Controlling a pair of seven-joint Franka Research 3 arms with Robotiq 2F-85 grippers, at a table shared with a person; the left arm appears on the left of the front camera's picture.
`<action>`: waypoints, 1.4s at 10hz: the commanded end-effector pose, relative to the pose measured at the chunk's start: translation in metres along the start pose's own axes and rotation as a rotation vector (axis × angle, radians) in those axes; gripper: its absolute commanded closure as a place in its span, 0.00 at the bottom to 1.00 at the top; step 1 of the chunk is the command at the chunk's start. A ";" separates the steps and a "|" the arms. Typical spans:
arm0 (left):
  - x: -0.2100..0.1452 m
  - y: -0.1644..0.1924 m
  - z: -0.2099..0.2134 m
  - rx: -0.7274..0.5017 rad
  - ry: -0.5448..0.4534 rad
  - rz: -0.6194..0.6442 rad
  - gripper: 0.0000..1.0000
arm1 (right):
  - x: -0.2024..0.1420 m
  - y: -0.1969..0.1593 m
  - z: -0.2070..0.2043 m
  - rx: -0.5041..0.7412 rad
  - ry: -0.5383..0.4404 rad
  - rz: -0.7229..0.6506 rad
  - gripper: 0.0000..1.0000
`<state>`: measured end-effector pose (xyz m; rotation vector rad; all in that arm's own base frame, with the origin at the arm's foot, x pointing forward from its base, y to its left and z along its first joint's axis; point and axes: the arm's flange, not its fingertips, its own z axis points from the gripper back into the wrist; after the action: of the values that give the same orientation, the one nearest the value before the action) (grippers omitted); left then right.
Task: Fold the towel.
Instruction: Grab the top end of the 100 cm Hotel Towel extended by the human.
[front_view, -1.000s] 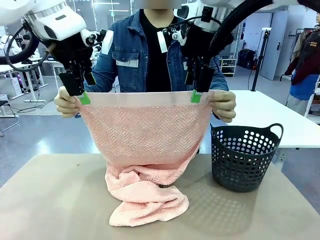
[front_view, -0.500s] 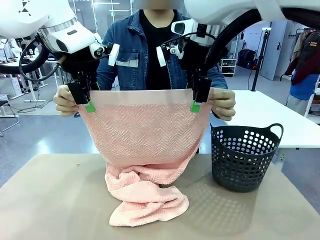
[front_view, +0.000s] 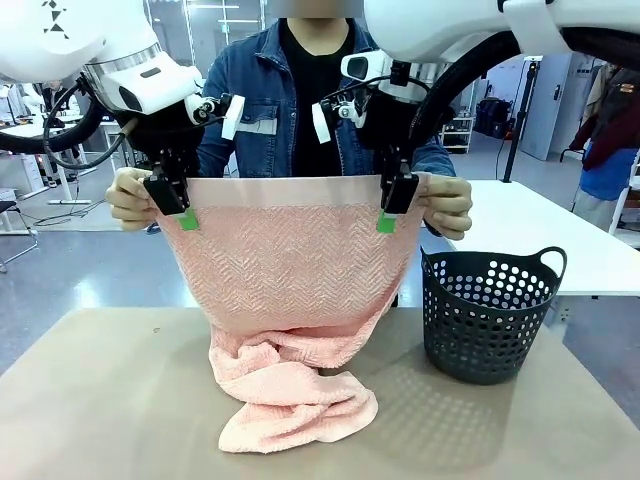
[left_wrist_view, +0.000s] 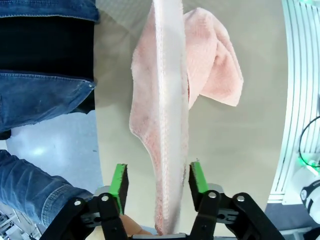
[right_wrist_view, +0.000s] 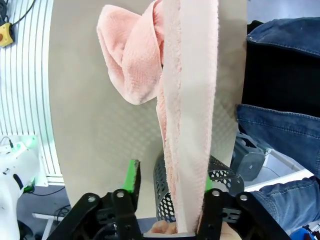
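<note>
**Towel hung by its top edge, both claws astride it**

Two white tags (front_view: 230, 112) hang at the wrists; whatever is printed on them is too small to read.

The towel (front_view: 290, 270) is stretched upright above the table (front_view: 100, 400), its smooth band (front_view: 290, 192) running level along the top. The person's hands (front_view: 125, 198) pinch the two upper corners. The lower part sags in a crumpled heap on the tabletop. A dark perforated basket (front_view: 485, 320) stands just beside the heap, on the robot's right.

The left gripper (front_view: 175, 208) comes down over the top edge near the corner on the robot's left. In its wrist view the left gripper (left_wrist_view: 158, 179) stands spread, a green pad (left_wrist_view: 119, 181) on either side of the cloth with a gap showing on both sides.

The right gripper (front_view: 392, 208) sits over the top edge near the other corner. In its wrist view the right gripper (right_wrist_view: 170, 181) is also spread: one pad (right_wrist_view: 132, 176) stands clear of the towel, and the cloth hides most of the other.
</note>
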<state>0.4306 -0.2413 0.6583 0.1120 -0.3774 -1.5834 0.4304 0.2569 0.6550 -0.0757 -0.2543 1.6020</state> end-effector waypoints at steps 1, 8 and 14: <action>-0.001 -0.007 0.002 0.020 -0.008 0.009 1.00 | 0.000 0.008 -0.003 -0.036 0.015 -0.031 0.85; -0.002 -0.018 0.003 0.024 0.018 0.013 1.00 | 0.001 0.015 -0.003 -0.058 0.013 -0.032 1.00; -0.002 -0.010 0.003 0.003 0.005 -0.001 1.00 | 0.000 0.007 0.002 -0.026 -0.004 -0.001 1.00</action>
<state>0.4204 -0.2391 0.6571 0.1171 -0.3740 -1.5840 0.4231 0.2567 0.6538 -0.0898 -0.2757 1.5986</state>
